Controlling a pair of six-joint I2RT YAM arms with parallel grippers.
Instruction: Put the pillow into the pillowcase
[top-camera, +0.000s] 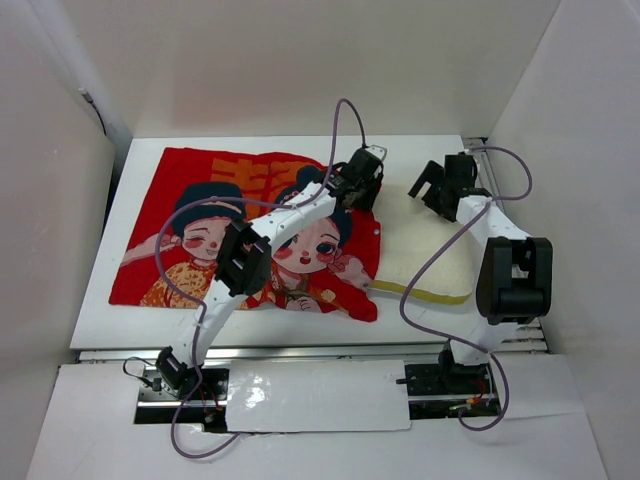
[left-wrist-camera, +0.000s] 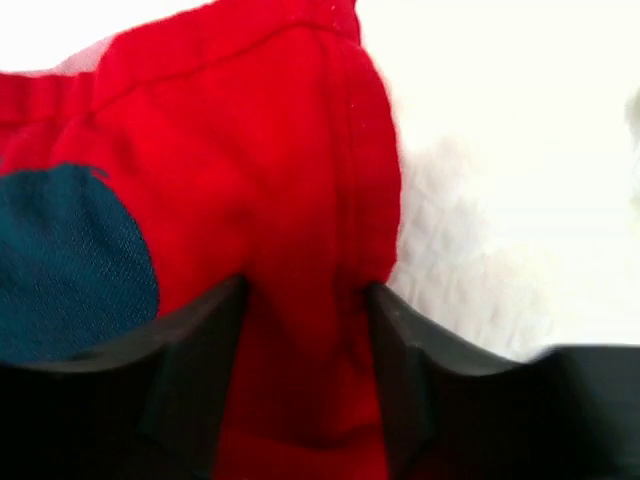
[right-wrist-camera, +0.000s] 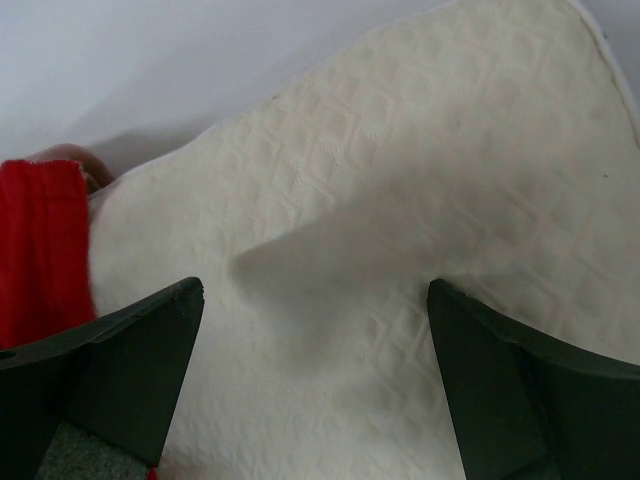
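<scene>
1. Position. The pillowcase (top-camera: 170, 175) lies flat on the table (top-camera: 110, 325), left of centre. The pillow (top-camera: 405, 235) lies at its right side and touches the case's right hem. You cannot tell from these views whether any of the pillow is already inside.

2. Grippers. The left gripper (left-wrist-camera: 305, 375) is closing on a bunched fold of red cloth at the case's far right edge. The right gripper (right-wrist-camera: 315, 350) hovers over the pillow's far end with its fingers spread wide, holding nothing.

3. Handling. Expect both items to be light, soft and limp.
- The case is thin cloth. You likely need to hold one layer only, or the mouth will not open.
- The pillow should compress and sag. Take it at a corner or along the yellow-piped edge, biting deep.
- Its dimpled cover probably gives fair grip, but may drag against the case.
</scene>
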